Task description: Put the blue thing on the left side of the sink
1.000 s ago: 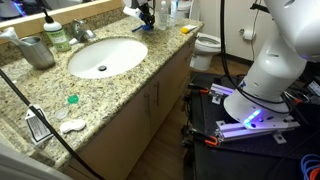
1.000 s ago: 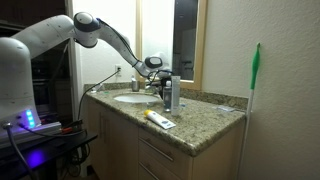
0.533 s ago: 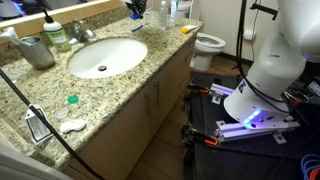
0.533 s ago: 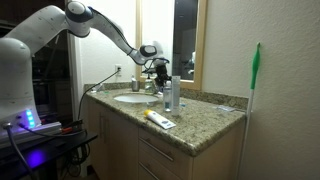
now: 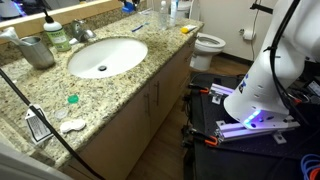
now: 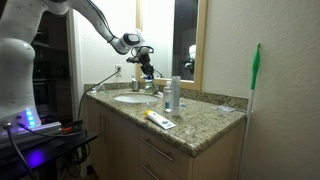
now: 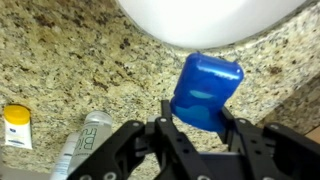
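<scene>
Blue thing (image 7: 205, 88): pinched between the two fingers of the claw (image 7: 196, 110), long axis running outward past the tips, held above the speckled counter (image 7: 70, 60), white sink (image 7: 210, 18) rim just ahead; set-down not yet made.

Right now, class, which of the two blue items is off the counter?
The small bright blue thing, pinched in the gripper above the granite counter by the sink. The tall blue-tinted bottle stands on that counter, untouched.
</scene>
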Robot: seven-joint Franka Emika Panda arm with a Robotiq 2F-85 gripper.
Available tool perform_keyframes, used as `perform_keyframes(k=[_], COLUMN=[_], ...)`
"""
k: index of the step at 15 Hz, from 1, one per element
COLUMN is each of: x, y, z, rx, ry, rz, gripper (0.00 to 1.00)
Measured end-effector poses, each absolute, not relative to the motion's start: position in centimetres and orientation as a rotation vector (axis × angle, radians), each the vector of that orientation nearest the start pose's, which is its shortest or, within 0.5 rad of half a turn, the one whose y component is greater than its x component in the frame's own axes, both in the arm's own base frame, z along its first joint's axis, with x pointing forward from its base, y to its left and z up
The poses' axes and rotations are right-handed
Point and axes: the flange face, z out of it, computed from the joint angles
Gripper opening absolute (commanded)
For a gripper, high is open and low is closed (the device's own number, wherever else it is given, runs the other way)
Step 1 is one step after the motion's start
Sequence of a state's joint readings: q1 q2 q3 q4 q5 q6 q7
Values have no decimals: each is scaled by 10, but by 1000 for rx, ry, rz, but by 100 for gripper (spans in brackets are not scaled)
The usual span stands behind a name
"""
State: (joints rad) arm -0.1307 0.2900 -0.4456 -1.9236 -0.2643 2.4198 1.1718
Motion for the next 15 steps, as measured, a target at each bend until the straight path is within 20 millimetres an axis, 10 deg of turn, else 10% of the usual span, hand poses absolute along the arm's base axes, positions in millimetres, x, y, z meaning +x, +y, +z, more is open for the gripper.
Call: perform_keyframes(k=[1, 4, 5, 9, 15], x=[533, 504, 498, 501, 525], y=[-321, -307, -307, -293, -140], z=[381, 392, 394, 393, 384], rx=[-2436, -2461, -2459, -2519, -2790], ry=[2252, 2120, 2108, 2029, 1531], rz=[-544, -592, -595, -589, -618], gripper=[44, 44, 19, 19, 19])
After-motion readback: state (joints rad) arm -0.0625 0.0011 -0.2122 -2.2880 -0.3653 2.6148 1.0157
